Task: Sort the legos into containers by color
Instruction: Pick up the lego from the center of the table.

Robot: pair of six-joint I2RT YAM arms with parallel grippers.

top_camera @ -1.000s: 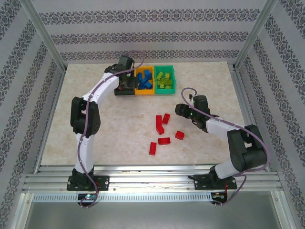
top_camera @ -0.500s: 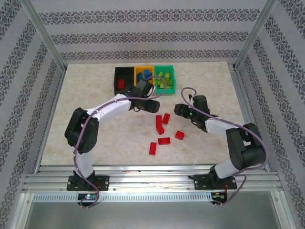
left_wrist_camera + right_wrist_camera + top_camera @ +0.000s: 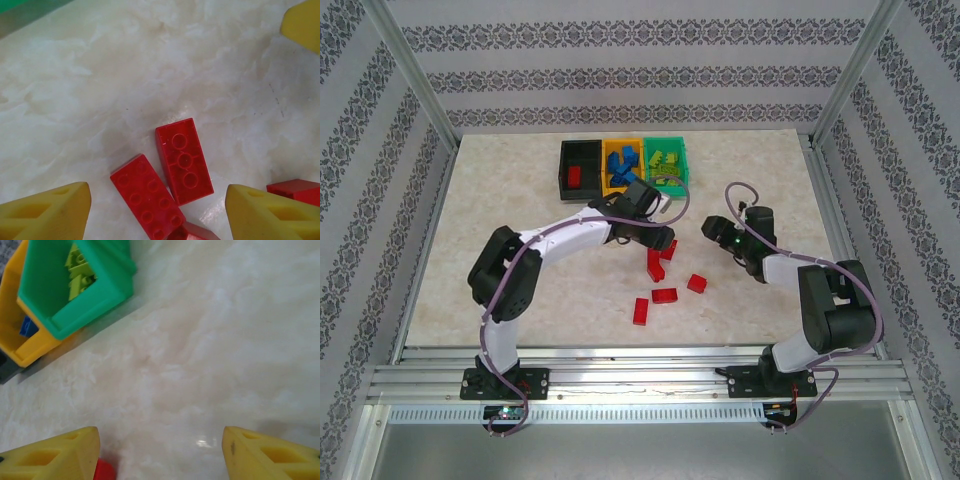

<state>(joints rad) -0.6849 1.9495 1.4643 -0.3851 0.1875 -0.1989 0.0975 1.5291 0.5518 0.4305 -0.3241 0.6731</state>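
Observation:
Several red legos lie loose mid-table: a long brick [image 3: 653, 263], one beside it [image 3: 668, 248], and three nearer [image 3: 697, 283], [image 3: 664, 296], [image 3: 641, 311]. My left gripper [image 3: 657, 243] hangs open just above the first two. In the left wrist view the gripper [image 3: 157, 215] straddles a studded brick [image 3: 147, 196] and an upturned brick [image 3: 184, 161], touching neither. My right gripper [image 3: 711, 228] is open to their right, and in the right wrist view it [image 3: 160, 455] holds nothing. The black bin [image 3: 563, 160] holds one red brick [image 3: 574, 177]. The orange-yellow bin [image 3: 607, 168] holds blue bricks and the teal green bin [image 3: 684, 165] holds lime ones.
The three bins stand in a row at the back centre of the marble table [image 3: 500, 200]. Metal frame posts and patterned walls close in the sides and back. The right wrist view shows the green bin [image 3: 107, 292] and the yellow bin [image 3: 20, 347] ahead, and a red brick's corner [image 3: 104, 471] by my left finger.
My left arm has swung from over the black bin forward and right to above the red bricks. The black bin is uncovered with a red brick inside. My right gripper drew back slightly to the right.

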